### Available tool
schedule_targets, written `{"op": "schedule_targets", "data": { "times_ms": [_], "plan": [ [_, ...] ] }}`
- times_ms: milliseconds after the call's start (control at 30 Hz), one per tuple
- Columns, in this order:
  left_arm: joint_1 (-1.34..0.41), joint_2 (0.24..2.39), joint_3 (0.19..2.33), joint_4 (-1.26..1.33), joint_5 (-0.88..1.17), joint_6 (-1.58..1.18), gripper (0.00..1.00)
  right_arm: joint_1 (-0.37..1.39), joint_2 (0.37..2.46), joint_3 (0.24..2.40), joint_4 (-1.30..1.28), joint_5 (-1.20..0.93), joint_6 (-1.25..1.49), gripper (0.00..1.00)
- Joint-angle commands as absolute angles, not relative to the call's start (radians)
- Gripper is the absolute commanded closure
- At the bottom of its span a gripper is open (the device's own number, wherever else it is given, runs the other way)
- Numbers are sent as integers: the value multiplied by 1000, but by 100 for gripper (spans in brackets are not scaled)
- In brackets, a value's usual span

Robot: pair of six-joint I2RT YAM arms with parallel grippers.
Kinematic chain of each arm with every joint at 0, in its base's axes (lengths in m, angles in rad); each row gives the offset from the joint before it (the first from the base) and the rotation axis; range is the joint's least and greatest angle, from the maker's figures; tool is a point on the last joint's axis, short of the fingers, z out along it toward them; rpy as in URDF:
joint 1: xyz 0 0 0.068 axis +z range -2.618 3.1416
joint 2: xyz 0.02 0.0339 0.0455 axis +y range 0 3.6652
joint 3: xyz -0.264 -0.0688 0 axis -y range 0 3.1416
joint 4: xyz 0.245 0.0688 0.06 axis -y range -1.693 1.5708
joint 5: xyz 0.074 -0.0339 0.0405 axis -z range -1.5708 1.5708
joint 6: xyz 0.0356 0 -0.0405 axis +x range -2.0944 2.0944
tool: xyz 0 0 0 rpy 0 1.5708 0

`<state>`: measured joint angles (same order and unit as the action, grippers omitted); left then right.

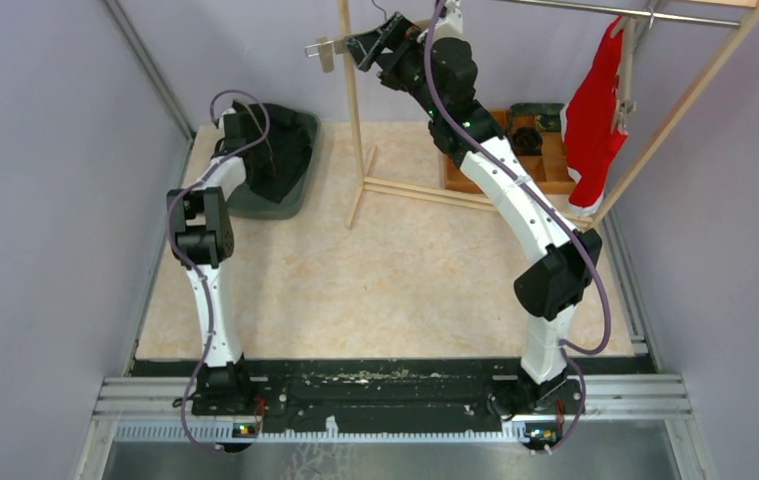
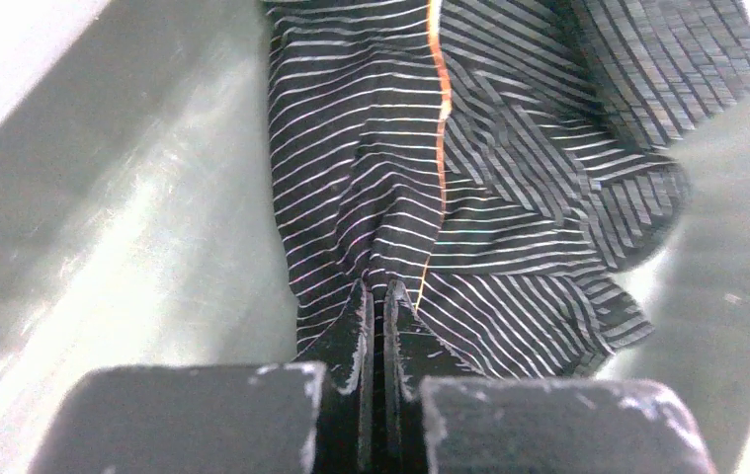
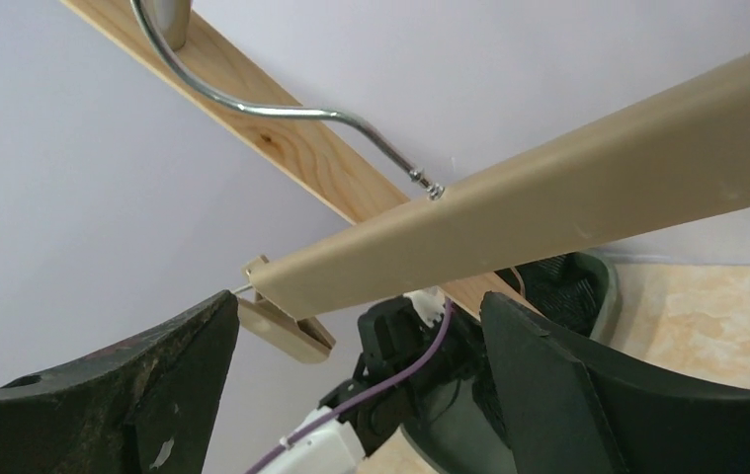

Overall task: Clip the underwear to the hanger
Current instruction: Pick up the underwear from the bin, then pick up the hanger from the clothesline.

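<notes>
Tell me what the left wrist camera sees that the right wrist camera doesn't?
Only the left wrist: the underwear close up, with its white stripes and orange seam, bunched in the shut left pincer. Only the right wrist: the tan hanger, its metal hook, a clip at its end, the wooden rack, and the open right pincer. Both: the grey bin, close in the left wrist view, far below in the right wrist view.
</notes>
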<state>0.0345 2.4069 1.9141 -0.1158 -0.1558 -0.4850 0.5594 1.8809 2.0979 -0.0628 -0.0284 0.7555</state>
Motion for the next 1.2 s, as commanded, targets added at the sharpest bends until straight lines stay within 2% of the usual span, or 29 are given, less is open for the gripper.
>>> {"op": "schedule_targets", "data": {
  "times_ms": [0,500,733,933,1167],
  "plan": [
    [41,2231,1787,10,-81,-560,100,565,1851,2082,87,7,850,9],
    [17,1759,1254,444,93,-725,100,565,1937,2105,164,70,1020,12],
    [6,1603,1127,474,110,-737,100,565,1979,2105,217,100,1085,15],
    [2,1539,1067,471,104,-721,100,573,1970,2044,299,138,1105,22],
    [1,1515,1032,472,116,-720,100,580,1936,1996,347,168,1088,41]
  ]
}}
